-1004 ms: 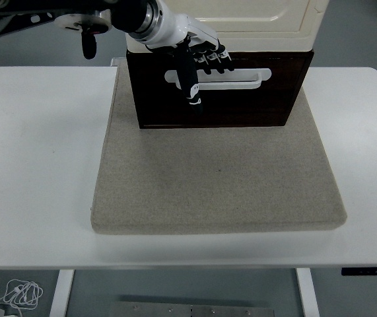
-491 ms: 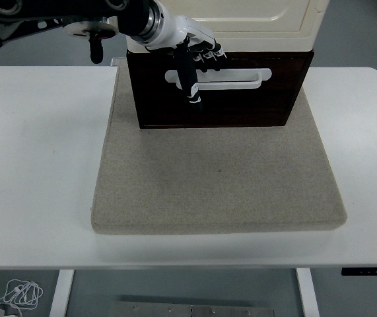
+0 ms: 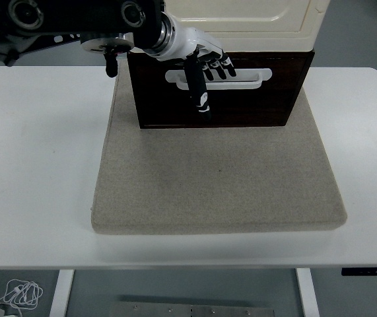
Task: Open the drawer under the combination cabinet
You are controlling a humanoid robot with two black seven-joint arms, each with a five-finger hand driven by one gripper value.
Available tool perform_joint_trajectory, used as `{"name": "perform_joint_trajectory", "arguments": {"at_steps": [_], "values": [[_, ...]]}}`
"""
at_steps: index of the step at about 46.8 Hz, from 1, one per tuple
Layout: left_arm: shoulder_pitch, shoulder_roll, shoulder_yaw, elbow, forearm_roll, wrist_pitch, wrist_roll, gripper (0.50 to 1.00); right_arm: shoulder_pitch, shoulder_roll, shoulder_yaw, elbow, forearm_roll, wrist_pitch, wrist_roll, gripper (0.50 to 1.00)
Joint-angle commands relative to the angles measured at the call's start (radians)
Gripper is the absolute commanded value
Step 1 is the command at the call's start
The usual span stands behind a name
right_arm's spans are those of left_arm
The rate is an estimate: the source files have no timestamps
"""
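The drawer (image 3: pixel 224 92), dark brown with a white bar handle (image 3: pixel 231 76), sat at the base of the cream combination cabinet (image 3: pixel 254 23) at the far edge of a grey felt mat (image 3: pixel 218 175) on the white table (image 3: pixel 36 152). Its front looked flush with the cabinet, not pulled out. We had our left hand (image 3: pixel 201 59) reaching in from the upper left, fingers (image 3: pixel 216 66) over the left part of the handle and the thumb hanging straight down across the drawer front. The hand was not closed in a grip on the bar, but we could not tell whether the fingers hooked it, rested on it or only hovered there. Our right arm was out of view.
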Motion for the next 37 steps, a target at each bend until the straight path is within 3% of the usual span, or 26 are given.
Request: {"name": "perform_joint_trajectory", "arguments": {"at_steps": [1,13,37], "values": [[0.018,-0.002,-0.001,0.003,0.000,0.026,0.000,1.000,0.000,0.000,0.000,0.000,0.000,0.000,0.000,0.926],[0.034,-0.003,-0.007,0.004,0.000,0.060,0.002,1.000,0.000,0.000,0.000,0.000,0.000,0.000,0.000,0.926],[0.058,-0.029,-0.019,0.012,0.002,0.065,0.000,1.000,0.000,0.000,0.000,0.000,0.000,0.000,0.000,0.926]]}}
